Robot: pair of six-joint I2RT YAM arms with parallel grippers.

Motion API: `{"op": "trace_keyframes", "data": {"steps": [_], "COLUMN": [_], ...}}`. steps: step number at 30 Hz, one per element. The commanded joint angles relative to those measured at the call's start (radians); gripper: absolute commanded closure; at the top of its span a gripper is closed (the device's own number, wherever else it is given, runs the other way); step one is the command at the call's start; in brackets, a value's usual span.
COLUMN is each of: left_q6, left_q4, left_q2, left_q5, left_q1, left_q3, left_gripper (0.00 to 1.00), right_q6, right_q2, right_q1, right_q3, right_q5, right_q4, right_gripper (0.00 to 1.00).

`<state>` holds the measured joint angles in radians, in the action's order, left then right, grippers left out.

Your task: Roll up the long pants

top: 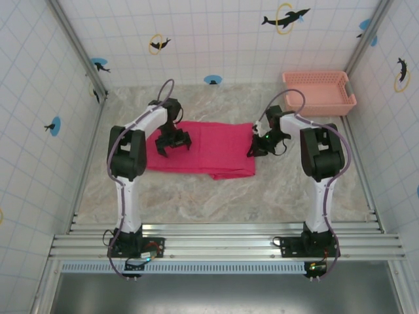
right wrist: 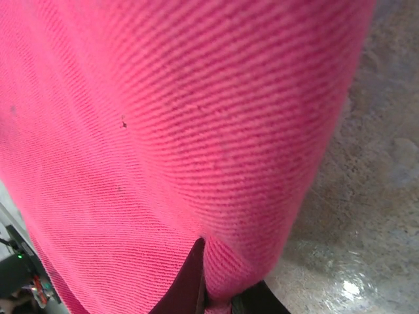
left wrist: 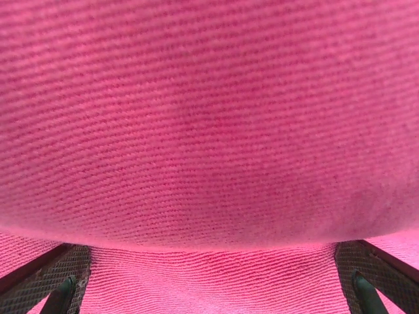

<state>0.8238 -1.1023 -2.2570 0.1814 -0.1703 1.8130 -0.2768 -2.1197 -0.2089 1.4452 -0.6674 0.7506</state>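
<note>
**Item 1: long pants** (top: 200, 149). Magenta-red twill cloth, plain. I see them folded into a flat rectangle at the middle of the marbled worktop (top: 216, 203), with the long side running left to right across the overhead frame. A lower layer juts out slightly along the bottom right edge.

**Item 2: left tool** (top: 174, 143). It sits over the left part of the pants with its jaws spread wide. In its wrist view the two dark fingers (left wrist: 62, 296) stand far apart in the lower corners of the frame. Cloth lies between them, and a rounded swell of the same cloth is above.

**Item 3: right tool** (top: 259, 146). It is at the right short edge of the pants. In its wrist view I see the dark fingers (right wrist: 190, 281) drawn together at bottom centre, clamped on a fold of the pants. The cloth rises from that pinch across the left and middle of the frame, with bare worktop down the right side.

**Item 4: basket** (top: 321, 106). Salmon-pink plastic lattice, in the upper right of the overhead frame at the worktop's far corner, well apart from the pants.

**Item 5: tiled walls** (top: 216, 33). White, with dolphin decals (top: 286, 17).
</note>
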Motion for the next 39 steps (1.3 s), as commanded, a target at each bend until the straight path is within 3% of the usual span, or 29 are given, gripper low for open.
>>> {"op": "trace_keyframes", "data": {"steps": [1, 10, 16, 22, 28, 33, 36, 39], "left_q6": [0.035, 0.155, 0.314, 0.457, 0.495, 0.451, 0.404, 0.331], "left_q4": [0.065, 0.049, 0.269, 0.433, 0.522, 0.555, 0.557, 0.487], "left_q2": [-0.173, -0.501, -0.559, -0.651, -0.688, -0.606, -0.524, -0.449], "left_q5": [0.040, 0.136, 0.229, 0.301, 0.316, 0.345, 0.371, 0.393], "left_q1": [-0.008, -0.029, -0.052, -0.104, -0.111, -0.066, -0.027, 0.012], "left_q3": [0.130, 0.622, 0.629, 0.718, 0.758, 0.690, 0.634, 0.626], "left_gripper": [0.03, 0.03, 0.03, 0.03, 0.03, 0.03, 0.02, 0.03], "right_q6": [0.002, -0.061, -0.112, -0.164, -0.148, -0.062, 0.073, 0.266], "right_q2": [0.095, 0.282, 0.287, 0.216, 0.081, 0.144, 0.245, 0.354], "right_q1": [0.003, -0.086, -0.242, -0.384, -0.508, -0.504, -0.462, -0.445], "right_q3": [-0.061, -0.307, -0.370, -0.294, -0.023, 0.126, 0.128, 0.081], "right_q5": [-0.012, -0.002, -0.017, -0.067, -0.170, -0.101, 0.014, 0.218], "right_q4": [0.036, 0.035, 0.030, 0.006, 0.107, 0.263, 0.351, 0.423], "right_gripper": [0.90, 0.90, 0.88, 0.77, 0.61, 0.49, 0.47, 0.46]}}
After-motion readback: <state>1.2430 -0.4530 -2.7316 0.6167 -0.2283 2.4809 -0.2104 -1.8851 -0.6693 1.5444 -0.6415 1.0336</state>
